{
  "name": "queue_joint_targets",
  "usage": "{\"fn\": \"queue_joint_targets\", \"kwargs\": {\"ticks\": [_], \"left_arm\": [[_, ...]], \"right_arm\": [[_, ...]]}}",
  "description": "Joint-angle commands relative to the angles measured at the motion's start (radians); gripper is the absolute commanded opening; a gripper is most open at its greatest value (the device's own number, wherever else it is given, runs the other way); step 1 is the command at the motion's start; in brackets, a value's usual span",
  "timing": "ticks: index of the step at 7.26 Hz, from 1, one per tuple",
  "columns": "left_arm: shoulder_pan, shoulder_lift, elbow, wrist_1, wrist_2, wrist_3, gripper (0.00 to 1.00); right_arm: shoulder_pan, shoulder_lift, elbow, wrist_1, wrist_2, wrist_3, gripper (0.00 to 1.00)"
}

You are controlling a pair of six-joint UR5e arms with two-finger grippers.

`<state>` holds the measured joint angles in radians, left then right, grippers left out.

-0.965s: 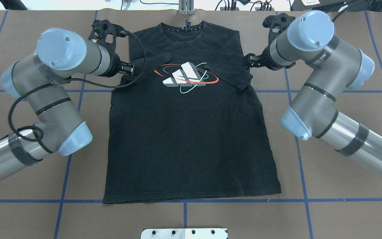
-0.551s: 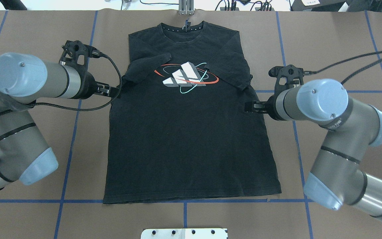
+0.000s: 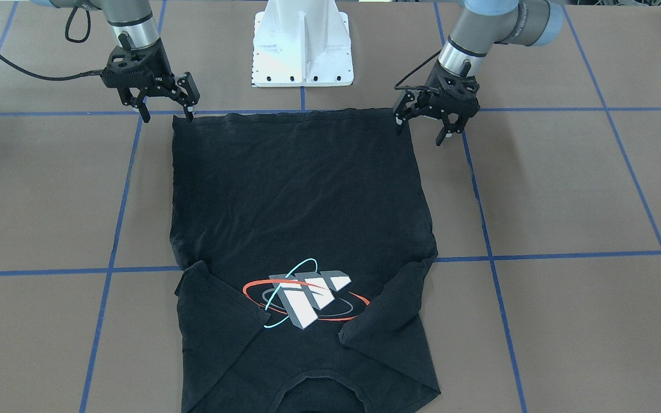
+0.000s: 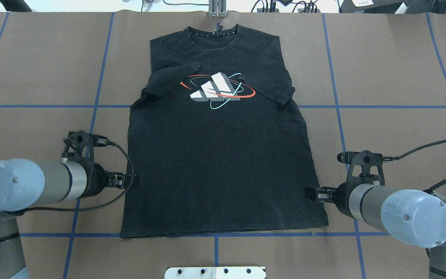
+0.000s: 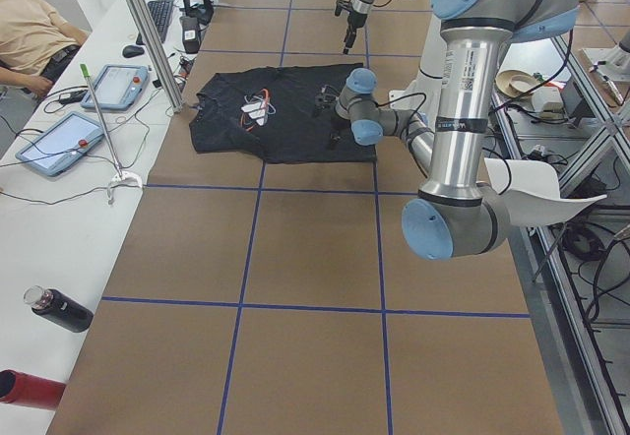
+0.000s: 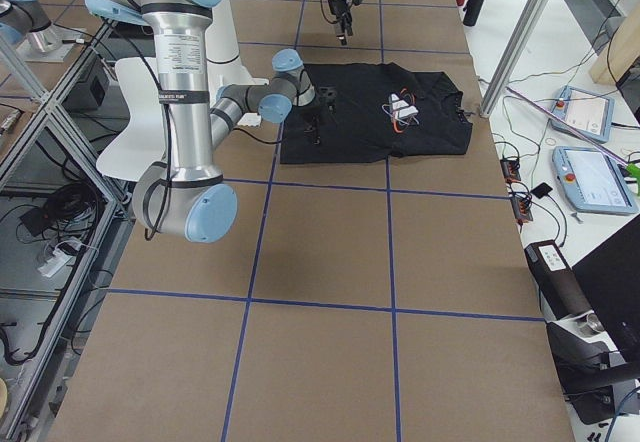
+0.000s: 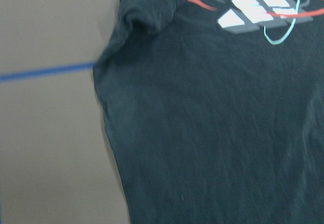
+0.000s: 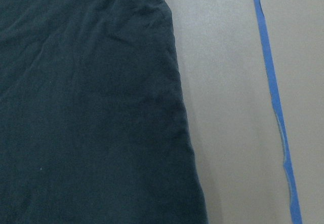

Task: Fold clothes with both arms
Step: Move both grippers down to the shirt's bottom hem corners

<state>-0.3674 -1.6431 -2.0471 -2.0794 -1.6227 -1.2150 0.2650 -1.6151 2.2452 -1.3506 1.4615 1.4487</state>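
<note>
Since the frame 0.6 s back, both arms have travelled from mid-shirt level toward the near end. The T-shirt (image 4: 223,166) has not shifted.

The shirt lies flat, print side up, at the table's centre. Its collar (image 4: 215,35) is at the far edge. Its hem (image 4: 223,231) is nearest the robot, along a blue tape line. Both sleeves are folded inward across the chest: the left sleeve (image 4: 168,79) and the right sleeve (image 4: 275,87) each reach an end of the print (image 4: 217,91).

The left gripper (image 4: 130,181) hangs at the shirt's left edge, close to the hem corner, with fingers spread and nothing between them. The right gripper (image 4: 311,192) is at the right edge by the other hem corner, likewise spread and empty. In the front-facing view one of its fingertips (image 3: 190,112) lines up with the hem corner; contact cannot be judged.

The wrist views show only parts of the shirt, bare table and blue tape, with no fingers in frame.

The table (image 4: 33,58) has a brown covering and a blue tape grid. The white pedestal base (image 3: 303,46) stands just nearer than the hem. On the bench beyond the far edge, in the left-end view, are two tablets (image 5: 59,140) and a dark bottle (image 5: 59,309).
</note>
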Motion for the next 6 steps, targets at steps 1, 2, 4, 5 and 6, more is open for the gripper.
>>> {"fn": "queue_joint_targets", "kwargs": {"ticks": [1, 2, 4, 5, 6], "left_arm": [[0.172, 0.058, -0.004, -0.031, 0.108, -0.186, 0.99], [0.206, 0.058, -0.001, -0.03, 0.11, -0.236, 0.93], [0.24, 0.058, 0.002, -0.025, 0.112, -0.275, 0.64], [0.24, 0.058, 0.005, -0.024, 0.11, -0.275, 0.61], [0.24, 0.06, 0.008, -0.024, 0.11, -0.275, 0.61]], "right_arm": [[-0.021, -0.028, 0.025, -0.001, -0.016, 0.012, 1.0], [-0.021, -0.028, 0.025, 0.001, -0.017, 0.012, 1.0], [-0.02, -0.028, 0.025, -0.001, -0.018, 0.012, 1.0], [-0.02, -0.028, 0.025, 0.001, -0.018, 0.012, 1.0], [-0.02, -0.028, 0.025, 0.001, -0.021, 0.012, 1.0]]}}
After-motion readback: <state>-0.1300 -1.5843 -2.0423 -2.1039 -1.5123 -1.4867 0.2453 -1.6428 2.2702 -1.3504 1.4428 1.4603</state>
